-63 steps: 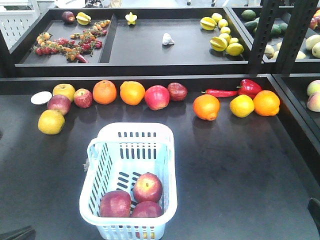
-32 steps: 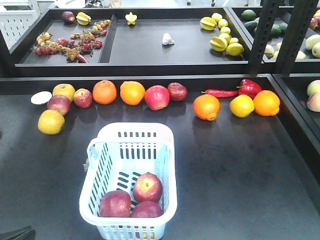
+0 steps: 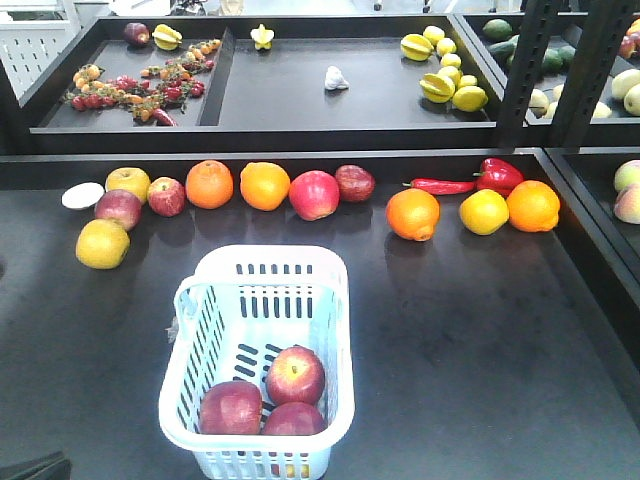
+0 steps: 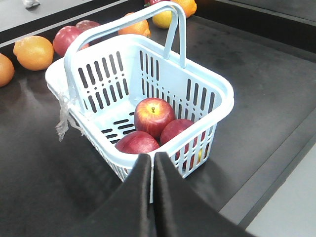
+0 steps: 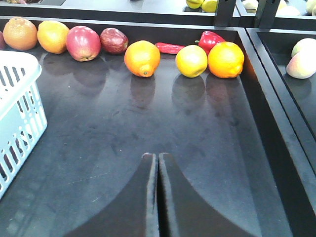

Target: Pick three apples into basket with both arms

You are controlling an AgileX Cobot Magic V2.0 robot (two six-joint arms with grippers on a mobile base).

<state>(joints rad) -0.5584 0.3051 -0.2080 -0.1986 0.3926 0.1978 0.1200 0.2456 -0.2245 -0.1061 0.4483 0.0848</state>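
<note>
left hand (image 4: 150, 160) clenched, empty | right hand (image 5: 158, 160) clenched, empty | three apples (image 3: 295, 375) in basket (image 3: 340, 330)

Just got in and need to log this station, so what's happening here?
Nothing is being handled right now. Three red apples lie together at the near end of the pale blue basket on the dark table. The left gripper and the right gripper are both shut and empty, the left over the table beside the basket, the right over bare table. More fruit lines the back edge.
</note>
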